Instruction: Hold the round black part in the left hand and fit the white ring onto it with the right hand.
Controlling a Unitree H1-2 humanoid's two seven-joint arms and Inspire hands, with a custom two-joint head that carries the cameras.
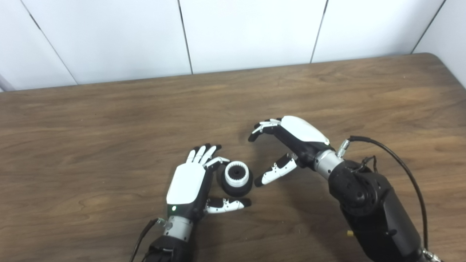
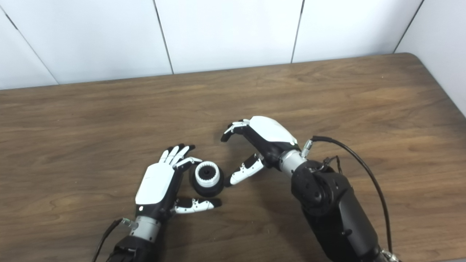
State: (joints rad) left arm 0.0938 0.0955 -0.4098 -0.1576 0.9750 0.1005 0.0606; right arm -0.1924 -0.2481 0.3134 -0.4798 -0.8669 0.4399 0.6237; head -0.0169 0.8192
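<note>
- Bright, even light fills both views, seemingly from overhead.
- Soft, faint shadows lie on the wooden table (image 1: 109, 120) just beside the hands.
- The white wall panels (image 2: 225, 32) look slightly washed out.
- Focus is moderately sharp; fine detail is a little soft.

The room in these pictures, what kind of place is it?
Probably a robot test bench: a bare wooden table against plain white wall panels, holding only a black part with its white ring.
</note>
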